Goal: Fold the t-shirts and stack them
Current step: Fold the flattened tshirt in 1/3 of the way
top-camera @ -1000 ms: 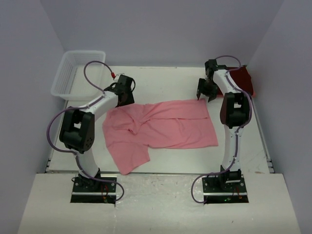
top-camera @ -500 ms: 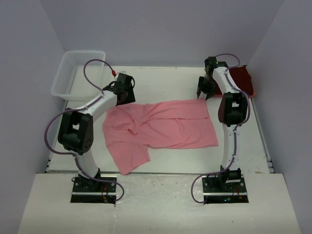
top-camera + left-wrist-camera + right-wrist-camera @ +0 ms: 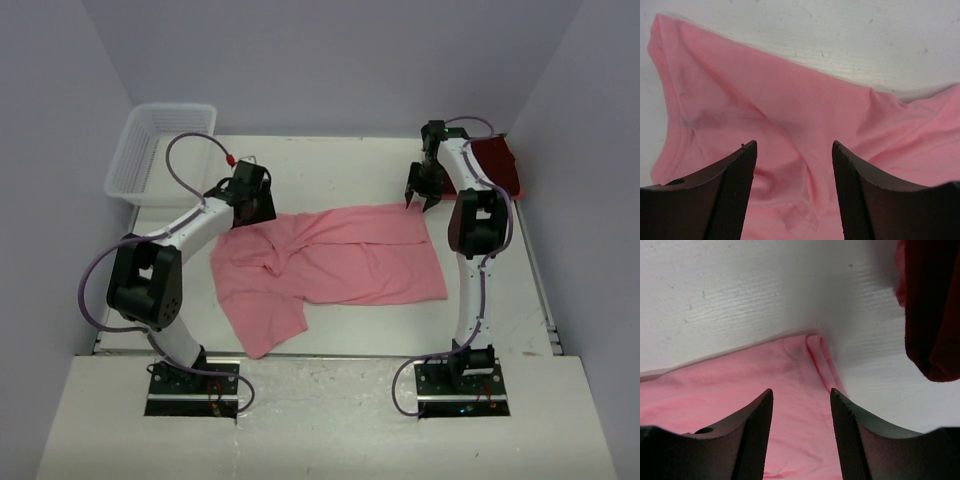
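The left tool (image 3: 792, 150) has swung onto the far-left corner of the pink t-shirt (image 3: 340, 255), which lies mid-worktop (image 3: 340, 160). The right tool (image 3: 801, 395) hovers over its far-right corner. Both gape empty, likely ready to pinch.

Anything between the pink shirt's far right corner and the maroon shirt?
Only bare table separates pink shirt from maroon shirt, in the right wrist view; from the top, the right arm covers that stretch.
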{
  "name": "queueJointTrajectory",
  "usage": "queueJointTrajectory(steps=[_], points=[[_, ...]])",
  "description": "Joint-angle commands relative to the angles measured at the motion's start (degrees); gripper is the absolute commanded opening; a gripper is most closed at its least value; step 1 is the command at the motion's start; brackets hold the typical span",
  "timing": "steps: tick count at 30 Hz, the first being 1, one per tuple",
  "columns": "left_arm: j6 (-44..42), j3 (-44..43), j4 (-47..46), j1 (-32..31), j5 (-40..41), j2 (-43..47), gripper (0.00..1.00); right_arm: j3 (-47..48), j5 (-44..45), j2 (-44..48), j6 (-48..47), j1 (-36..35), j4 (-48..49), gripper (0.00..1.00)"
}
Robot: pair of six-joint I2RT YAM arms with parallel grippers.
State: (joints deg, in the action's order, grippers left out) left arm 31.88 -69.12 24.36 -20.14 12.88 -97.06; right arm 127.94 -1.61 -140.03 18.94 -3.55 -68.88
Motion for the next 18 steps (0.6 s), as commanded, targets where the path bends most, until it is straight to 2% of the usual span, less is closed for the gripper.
queueJointTrajectory(steps=[1, 8, 9, 10, 15, 18], points=[[0.1, 1.7, -2.6, 0.1, -1.5, 2.5, 0.63, 2.0, -2.0, -0.3, 0.9, 0.6, -3.4, 0.50], [-1.1, 2.0, -3.7, -0.8, -3.1, 2.4, 0.63, -1.2, -3.2, 1.1, 0.7, 1.1, -1.8, 0.50], [-1.9, 1.7, -4.3, -1.3, -4.0, 2.3, 0.63, -1.8, -2.4, 1.5, 0.9, 1.1, 0.1, 0.51], [-2.9, 1.5, -6.3, -3.0, -6.0, 2.3, 0.63, -4.0, -1.5, 3.2, 1.1, 1.1, 1.7, 0.55], [-6.6, -2.2, -11.9, -10.6, -6.5, 1.6, 0.63, -15.2, 0.8, 11.6, 3.5, 0.6, 16.9, 0.62], [-5.8, -5.9, -13.3, -13.2, -9.6, -0.8, 0.63, -18.3, -1.1, 14.9, 3.6, 0.6, 19.6, 0.64]])
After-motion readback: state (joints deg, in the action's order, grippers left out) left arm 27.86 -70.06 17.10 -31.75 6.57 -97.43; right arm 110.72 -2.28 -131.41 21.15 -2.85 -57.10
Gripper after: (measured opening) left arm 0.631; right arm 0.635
